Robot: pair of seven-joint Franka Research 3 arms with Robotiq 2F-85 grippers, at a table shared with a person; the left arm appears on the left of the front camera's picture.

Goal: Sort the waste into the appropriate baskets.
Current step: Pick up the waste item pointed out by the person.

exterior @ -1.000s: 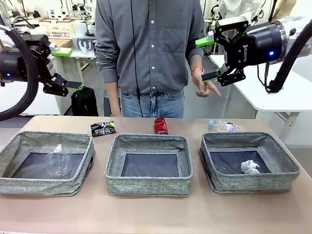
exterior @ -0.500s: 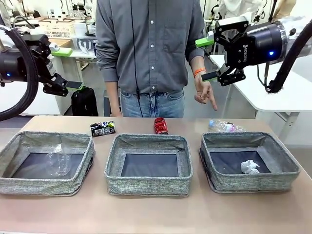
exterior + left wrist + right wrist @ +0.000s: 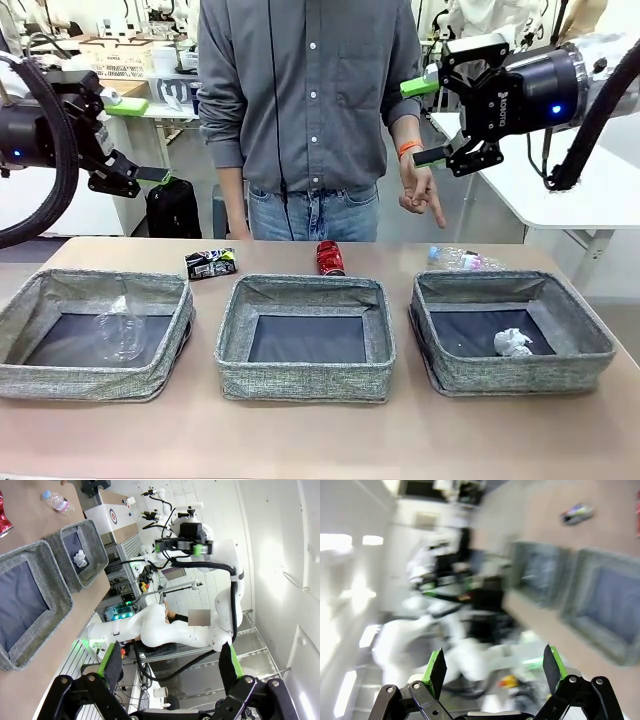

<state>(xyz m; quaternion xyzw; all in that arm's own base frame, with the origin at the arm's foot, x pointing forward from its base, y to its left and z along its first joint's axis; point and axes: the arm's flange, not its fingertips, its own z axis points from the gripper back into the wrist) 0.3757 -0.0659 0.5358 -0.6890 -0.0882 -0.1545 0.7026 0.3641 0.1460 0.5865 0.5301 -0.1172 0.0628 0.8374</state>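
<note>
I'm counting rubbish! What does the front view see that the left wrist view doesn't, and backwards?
Front view adds: the crushed black printed can and the clear plastic cup in the left basket. Left wrist view adds: the right arm's white base. Both share: the crushed red can, clear plastic bottle, and paper ball in the right basket.

Table [image 3: 320,440]: light brown wooden top, spanning the front view from edge to edge.
Person: stands at the far side, at the middle of the table.
Shirt [image 3: 300,90]: grey, buttoned, long sleeves pushed up the forearms.
Jeans [image 3: 312,212]: blue, seen just above the table's far edge.
Cord [image 3: 272,100]: thin, black, hanging down the shirt front.
Wristband [image 3: 404,147]: orange, on the arm at picture right.
Bag [image 3: 173,208]: black, on the floor behind the table, to the left of the person.
Side table [image 3: 600,200]: white, behind on the right.
Crate [image 3: 115,55]: pale, latticed, far back on the left.
Target sign [image 3: 113,517]: white with a round mark, beyond the table in the left wrist view.
</note>
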